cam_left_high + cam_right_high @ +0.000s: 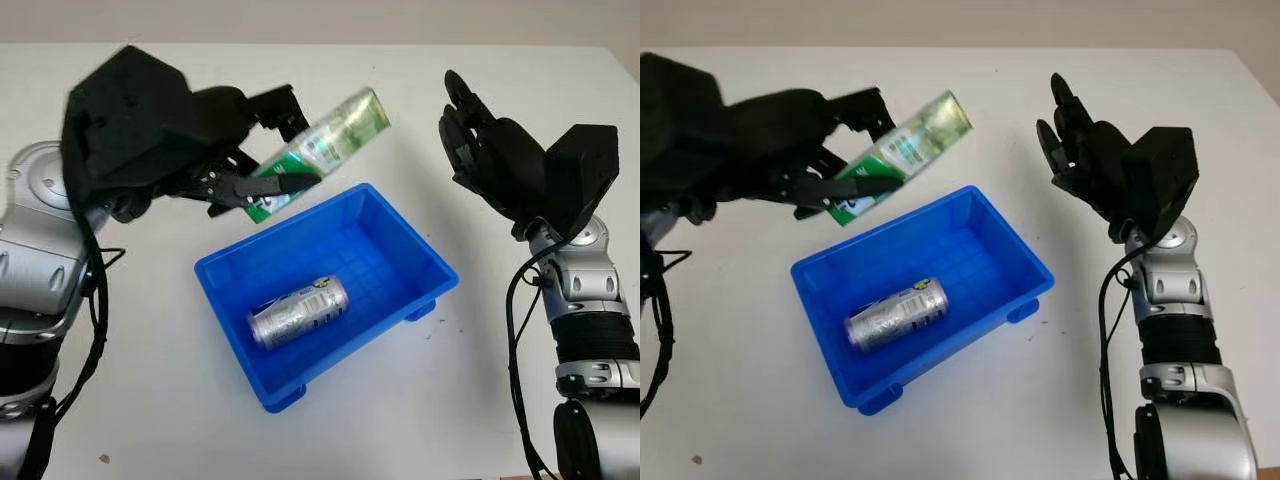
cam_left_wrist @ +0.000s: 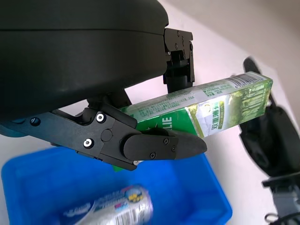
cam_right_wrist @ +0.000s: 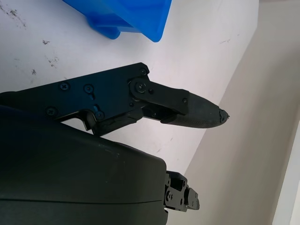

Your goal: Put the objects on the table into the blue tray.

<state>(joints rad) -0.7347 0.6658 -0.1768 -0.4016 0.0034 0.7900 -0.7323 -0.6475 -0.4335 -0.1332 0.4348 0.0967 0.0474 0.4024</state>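
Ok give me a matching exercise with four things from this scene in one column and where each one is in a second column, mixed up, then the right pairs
Things:
1. green carton
2. silver can
3. blue tray
4. right hand

Places or states:
A. lying on its side inside the tray
B. standing on the white table
C. held in the fingers of the left hand, above the tray's far-left rim
D. open, raised in the air to the right of the tray, holding nothing

Pairs: 1-C, 2-A, 3-B, 4-D

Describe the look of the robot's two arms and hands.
Both arms are silver-grey metal segments with black ribbed joints and loose black cables alongside. Each left hand and right hand is a matte black boxy shell with three jointed fingers held by small silver screws.
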